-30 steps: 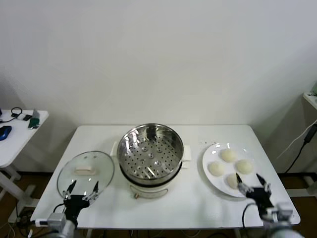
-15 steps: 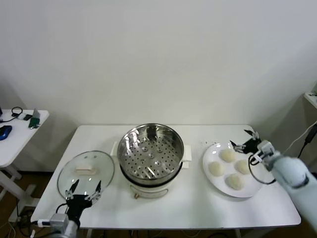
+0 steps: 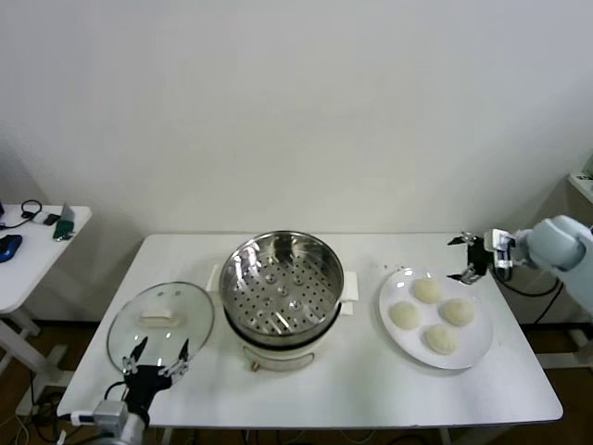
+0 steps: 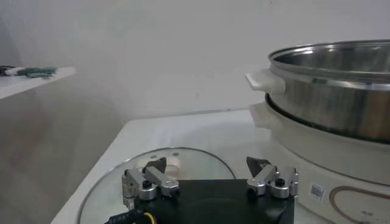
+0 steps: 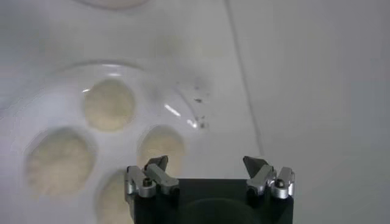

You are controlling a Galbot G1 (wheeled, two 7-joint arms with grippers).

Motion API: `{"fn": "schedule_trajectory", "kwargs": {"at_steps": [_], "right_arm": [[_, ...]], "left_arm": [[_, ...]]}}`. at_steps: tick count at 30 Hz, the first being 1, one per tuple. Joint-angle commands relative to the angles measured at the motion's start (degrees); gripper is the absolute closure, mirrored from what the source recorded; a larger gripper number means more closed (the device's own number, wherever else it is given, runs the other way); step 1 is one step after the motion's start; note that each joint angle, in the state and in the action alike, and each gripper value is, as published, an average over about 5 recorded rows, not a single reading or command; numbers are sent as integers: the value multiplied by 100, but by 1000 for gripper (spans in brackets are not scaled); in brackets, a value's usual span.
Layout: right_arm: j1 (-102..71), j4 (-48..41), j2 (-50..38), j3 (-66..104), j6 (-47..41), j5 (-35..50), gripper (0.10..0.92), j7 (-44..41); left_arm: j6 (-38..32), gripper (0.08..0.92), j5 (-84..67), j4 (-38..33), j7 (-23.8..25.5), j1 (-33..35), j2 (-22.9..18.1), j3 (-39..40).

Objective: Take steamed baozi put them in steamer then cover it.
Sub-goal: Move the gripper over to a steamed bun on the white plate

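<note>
White table point(image 3: 352, 380), plain white wall; side table point(image 3: 28, 255) left. Steamer point(image 3: 281, 297) centre, uncovered; cover point(image 3: 160, 324) flat beside it; four baozi point(image 3: 427, 290) on plate point(image 3: 474, 352). Left gripper point(image 3: 156, 354) open near cover; right gripper point(image 3: 471, 259) open, empty, above plate's far edge.

The white table point(image 3: 371, 389) carries the cover point(image 3: 159, 324), steamer point(image 3: 281, 298) and plate point(image 3: 474, 348).

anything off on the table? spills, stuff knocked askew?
Nothing stands out. Four baozi sit on the white plate, the steamer stands upright and empty, and the glass cover lies flat beside it. A few dark specks on the table past the plate's rim; cannot tell what they are.
</note>
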Motion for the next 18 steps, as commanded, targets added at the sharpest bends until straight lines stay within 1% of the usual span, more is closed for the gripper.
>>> {"fn": "schedule_trajectory", "kwargs": {"at_steps": [1, 6, 12, 18], "right_arm": [[1843, -916, 676, -2581, 214, 541, 203, -958], [1532, -1361, 1251, -2654, 201, 543, 203, -811], [1032, -2201, 1951, -2350, 538, 332, 203, -577], [701, -2606, 2338, -2148, 677, 134, 203, -495]], "left_arm": [[-12, 177, -8, 5, 11, 4, 14, 4], [-31, 177, -19, -6, 24, 14, 20, -17], [-73, 177, -77, 5, 25, 58, 31, -83], [-98, 177, -117, 35, 25, 82, 22, -109]]}}
